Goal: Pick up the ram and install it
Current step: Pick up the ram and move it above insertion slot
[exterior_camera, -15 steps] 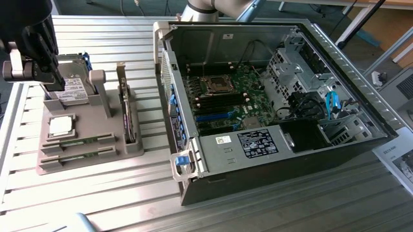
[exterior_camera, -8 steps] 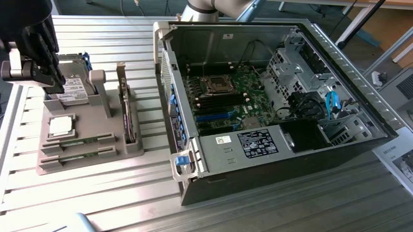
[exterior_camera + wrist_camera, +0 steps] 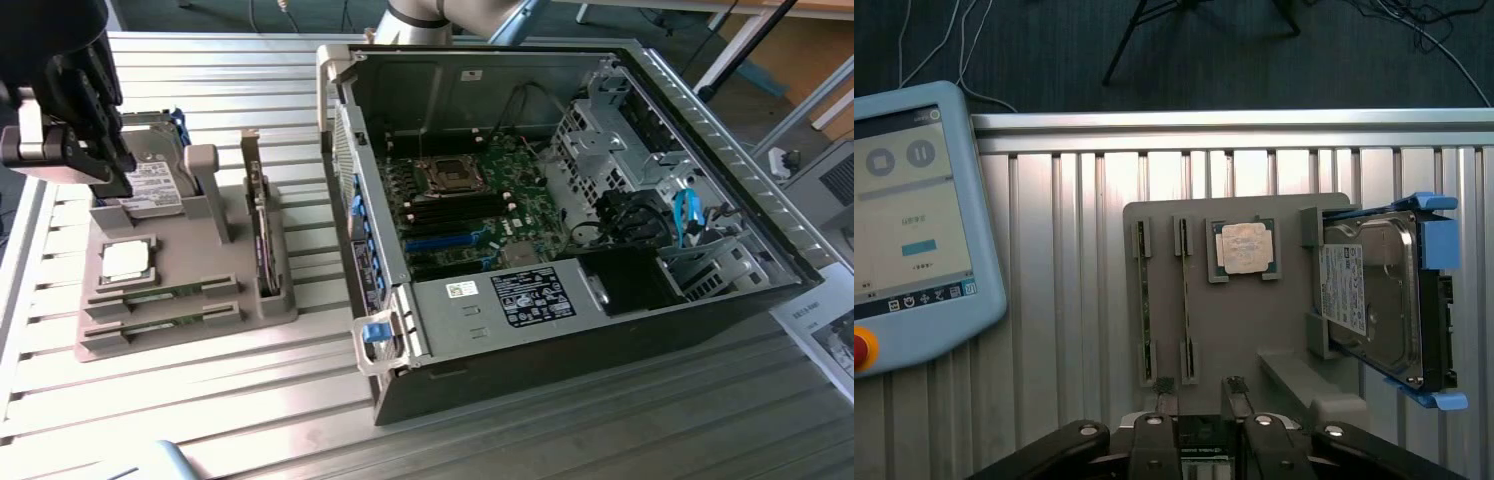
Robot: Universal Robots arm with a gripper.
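Two ram sticks sit on edge in the grey holder, side by side in their own long slots: the outer ram stick runs along the holder's edge, and the inner ram stick lies just beside it, between it and the processor. Both rest untouched, each held at its ends by small grey clips. My gripper hangs above the holder with its jaws only partly open, and my fingers pinch nothing; the sticks lie apart from them, further across the holder. The square silver processor sits flat in its own pocket, and past it the hard drive, silver with a white label and blue rails, is propped in a cradle at the holder's far end. A teach pendant, pale blue with a lit screen and a red button, lies on the ribbed metal table beside the holder. I hang at the exterior view's left, dark and bulky over the hard drive end of the holder, and the computer case lies open at the exterior view's right, well apart from me. Its motherboard faces up, with a processor socket and, just beside that, rows of long black and blue memory slots. A flat card stands upright in the holder on the side nearest the case.
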